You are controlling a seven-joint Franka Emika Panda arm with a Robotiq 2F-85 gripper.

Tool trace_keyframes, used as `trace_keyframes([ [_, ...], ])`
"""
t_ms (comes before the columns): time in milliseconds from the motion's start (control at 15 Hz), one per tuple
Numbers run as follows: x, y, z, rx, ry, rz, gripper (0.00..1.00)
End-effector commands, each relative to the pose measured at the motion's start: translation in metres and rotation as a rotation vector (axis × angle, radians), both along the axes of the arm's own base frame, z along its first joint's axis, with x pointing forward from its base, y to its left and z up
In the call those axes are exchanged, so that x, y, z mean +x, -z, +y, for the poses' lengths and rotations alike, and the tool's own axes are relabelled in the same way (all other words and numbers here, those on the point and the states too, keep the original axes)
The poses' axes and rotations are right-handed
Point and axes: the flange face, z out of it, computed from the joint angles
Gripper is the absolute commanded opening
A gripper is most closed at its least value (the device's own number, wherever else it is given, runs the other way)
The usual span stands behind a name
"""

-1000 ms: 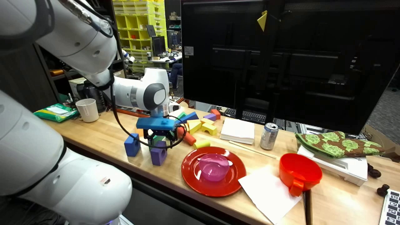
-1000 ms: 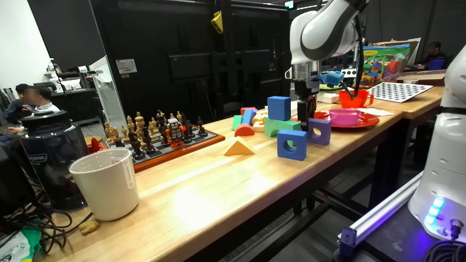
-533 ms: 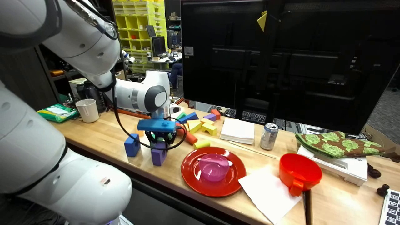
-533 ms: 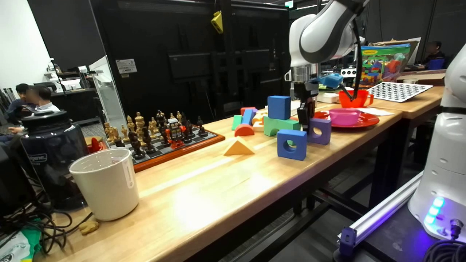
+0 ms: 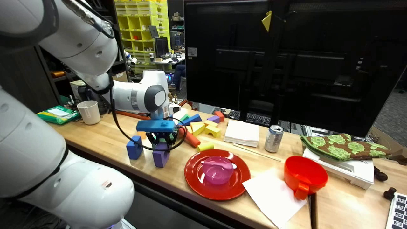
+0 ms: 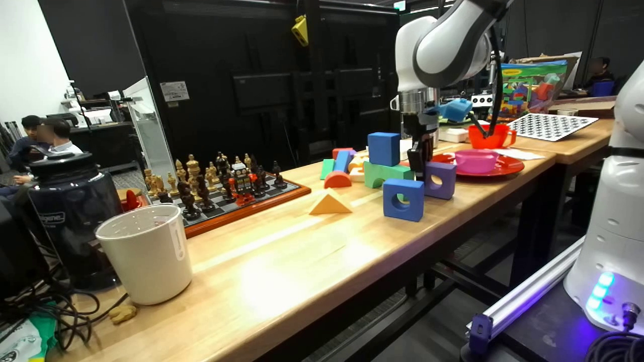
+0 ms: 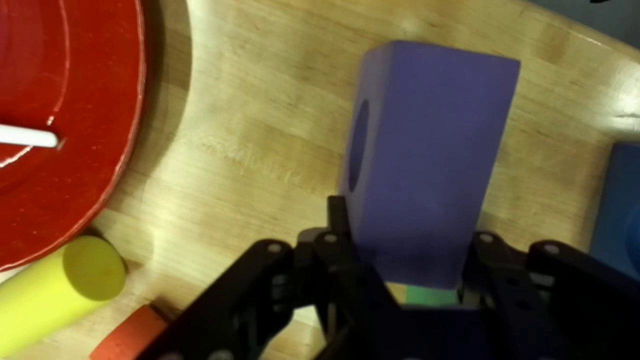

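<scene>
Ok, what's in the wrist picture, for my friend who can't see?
Black fingers grip one end of a purple block with a hole. On the wooden table, part of a red plate and a yellow cylinder show at left, a blue block at the right edge.

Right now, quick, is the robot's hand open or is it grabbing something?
Hand: closed, holding the purple block with the round hole.

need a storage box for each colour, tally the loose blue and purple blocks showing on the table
Blue: 3 (front holed block, stacked block, pile block)
Purple: 2 (gripped block, back block)
Total: 5
</scene>
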Motion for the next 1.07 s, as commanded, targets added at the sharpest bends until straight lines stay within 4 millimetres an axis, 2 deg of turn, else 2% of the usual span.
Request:
trace_keyframes([
  [0, -0.006, -0.005, 0.004, -0.038, 0.018, -0.020, 0.65],
  [133, -0.005, -0.006, 0.004, -0.044, 0.026, -0.018, 0.72],
  [400, -0.004, -0.010, -0.001, -0.054, 0.045, -0.031, 0.98],
  [1000, -0.016, -0.023, 0.005, -0.068, 0.100, -0.017, 1.00],
])
